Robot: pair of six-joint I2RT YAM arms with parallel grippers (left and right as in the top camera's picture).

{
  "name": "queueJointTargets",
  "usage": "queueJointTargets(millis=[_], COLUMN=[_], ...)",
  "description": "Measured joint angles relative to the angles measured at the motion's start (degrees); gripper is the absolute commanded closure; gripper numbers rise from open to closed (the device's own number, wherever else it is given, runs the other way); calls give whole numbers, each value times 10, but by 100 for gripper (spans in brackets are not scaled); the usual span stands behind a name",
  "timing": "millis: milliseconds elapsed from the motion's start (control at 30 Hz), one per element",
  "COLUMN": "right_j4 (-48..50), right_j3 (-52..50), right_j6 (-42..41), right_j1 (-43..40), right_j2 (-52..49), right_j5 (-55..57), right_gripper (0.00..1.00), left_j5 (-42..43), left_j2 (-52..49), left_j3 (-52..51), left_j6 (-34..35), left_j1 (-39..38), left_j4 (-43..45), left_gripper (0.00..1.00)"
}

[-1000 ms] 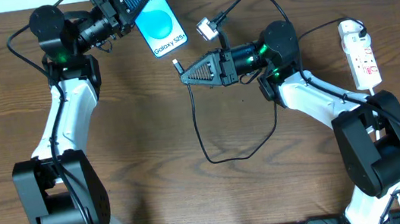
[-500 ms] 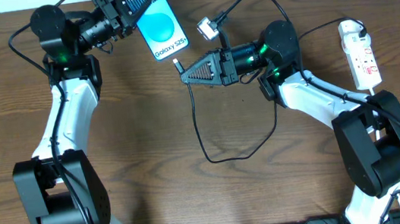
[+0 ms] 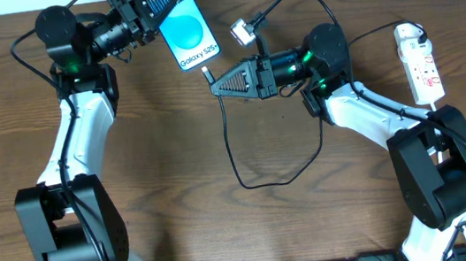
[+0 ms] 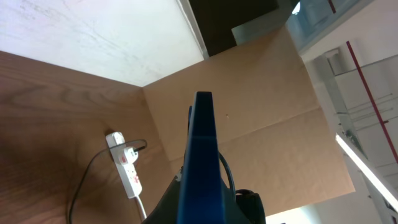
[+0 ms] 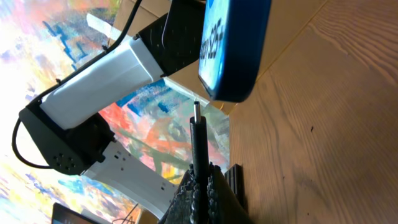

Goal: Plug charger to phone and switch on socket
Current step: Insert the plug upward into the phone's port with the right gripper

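Note:
My left gripper (image 3: 166,3) is shut on the phone (image 3: 188,31) and holds it off the table at the back, blue screen up, "Galaxy" end toward the right arm. In the left wrist view the phone (image 4: 202,155) shows edge-on between the jaws. My right gripper (image 3: 217,88) is shut on the charger (image 3: 208,76), whose thin black cable (image 3: 262,183) loops over the table. The plug tip (image 5: 196,112) points at the phone's end (image 5: 233,56), a small gap away. The socket (image 3: 421,67) lies at the far right.
A small camera sits on the right gripper with a black lead on it. The socket (image 4: 128,171) and its white cord also show in the left wrist view. The left arm's white link (image 5: 106,68) is left of the phone.

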State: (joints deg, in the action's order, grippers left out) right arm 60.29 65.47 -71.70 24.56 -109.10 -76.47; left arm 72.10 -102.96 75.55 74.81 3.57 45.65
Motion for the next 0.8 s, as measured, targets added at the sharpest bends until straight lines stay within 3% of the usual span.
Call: queueJointTargets(millis=[800], right_j4=[-31], right_j3=[0], right_j6=[2], right_j1=[0], right_j2=[0], right_j5=[33], right_gripper=[99], left_j5=[8], left_j2=[0], left_j3=[0], left_j6=[2], left_j1=[0], left_j4=[0], left_gripper=[93])
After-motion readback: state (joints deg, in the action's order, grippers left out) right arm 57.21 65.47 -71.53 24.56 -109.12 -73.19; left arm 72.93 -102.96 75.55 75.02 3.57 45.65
